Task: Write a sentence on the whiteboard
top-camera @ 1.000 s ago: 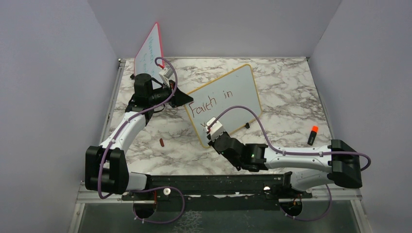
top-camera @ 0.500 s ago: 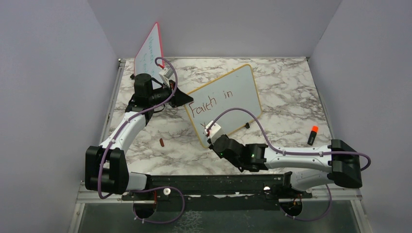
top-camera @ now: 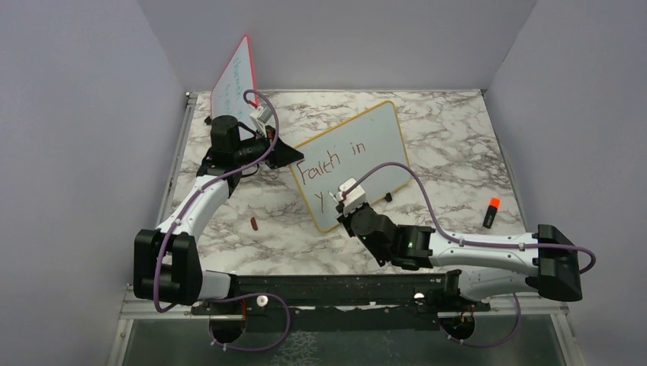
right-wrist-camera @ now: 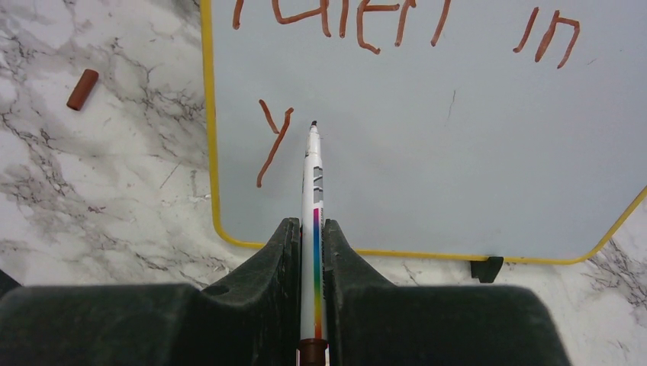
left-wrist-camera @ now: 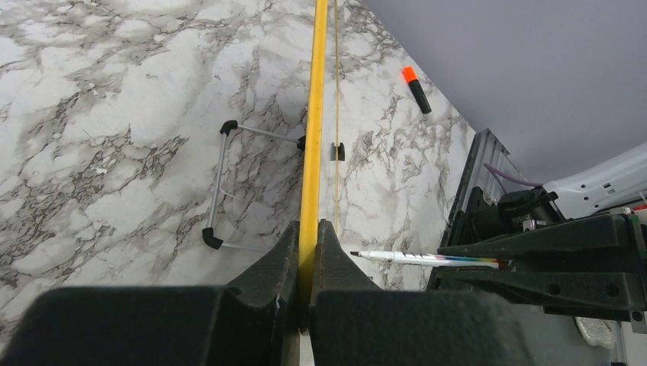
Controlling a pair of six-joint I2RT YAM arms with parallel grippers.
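Observation:
The whiteboard (top-camera: 366,145), white with a yellow frame, stands tilted on the marble table. My left gripper (top-camera: 288,156) is shut on its left edge, and in the left wrist view the yellow frame (left-wrist-camera: 315,114) runs between the shut jaws of that gripper (left-wrist-camera: 308,232). The sentence (top-camera: 329,162) reads "Faith in" in dark red, with a "y" (right-wrist-camera: 272,145) below. My right gripper (right-wrist-camera: 312,229) is shut on a white marker (right-wrist-camera: 313,191) with a rainbow stripe. Its tip points at the board just right of the "y". In the left wrist view the marker (left-wrist-camera: 427,258) ends a little short of the board.
A red-framed board (top-camera: 235,76) stands at the back left. A dark red cap (top-camera: 253,223) lies on the table left of the whiteboard. An orange-capped pen (top-camera: 490,212) lies at the right. The whiteboard's wire stand (left-wrist-camera: 221,183) reaches out behind it.
My right gripper has moved right and slightly up along the board with the marker, uncovering the "y". The left gripper and the whiteboard have not moved.

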